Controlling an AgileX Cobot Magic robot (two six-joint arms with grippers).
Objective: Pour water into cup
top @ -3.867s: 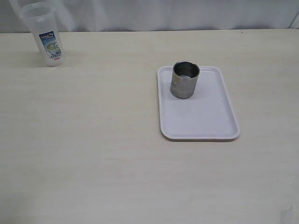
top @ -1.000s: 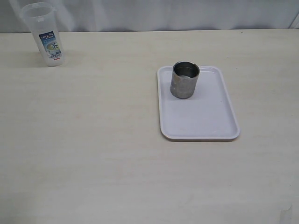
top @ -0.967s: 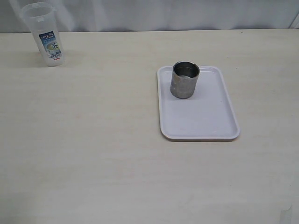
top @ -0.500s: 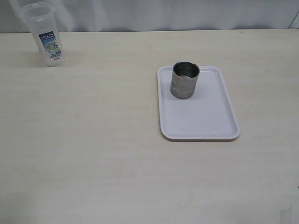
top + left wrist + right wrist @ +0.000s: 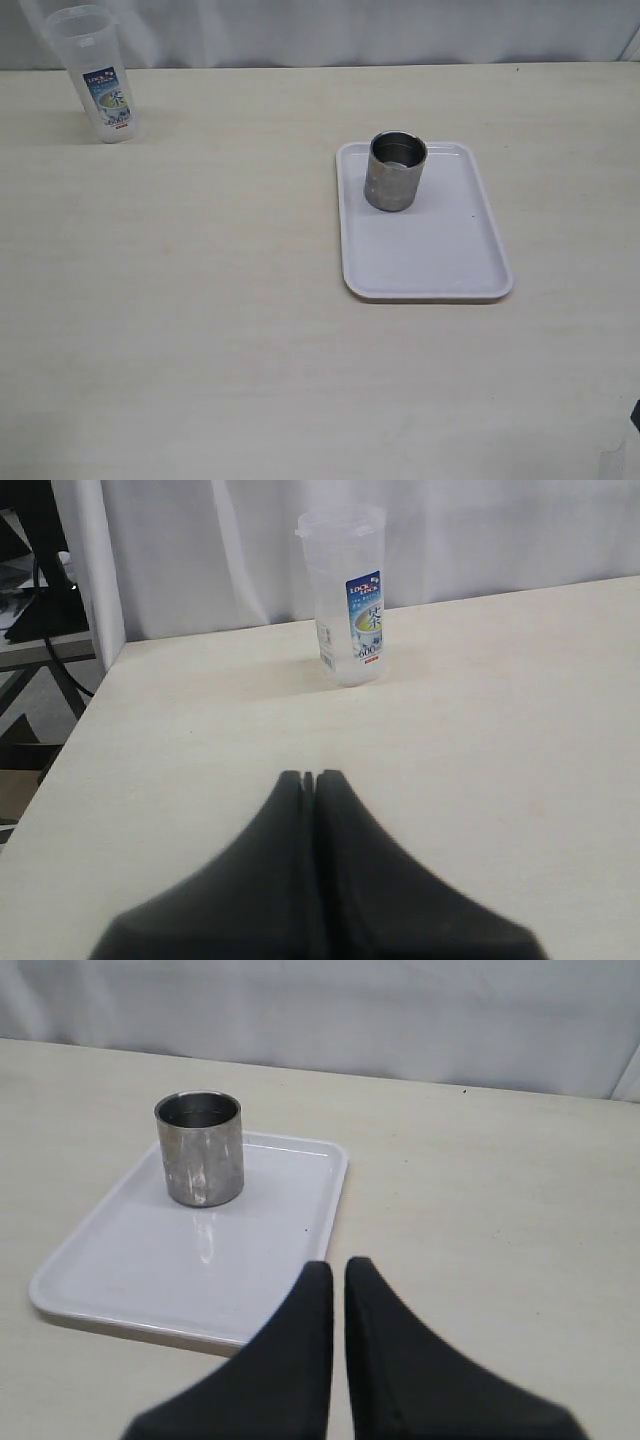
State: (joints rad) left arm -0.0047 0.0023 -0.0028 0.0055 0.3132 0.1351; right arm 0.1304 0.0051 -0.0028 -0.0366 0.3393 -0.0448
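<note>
Exterior view: jug apart from tray

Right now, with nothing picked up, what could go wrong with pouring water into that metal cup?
1. The jug is tall and narrow and stands near the table edge; the left gripper, shut, could knock it over if it misjudges the grab.
2. The cup has a small mouth and stands on a smooth tray, so water may miss, or a bump could slide it.
</note>
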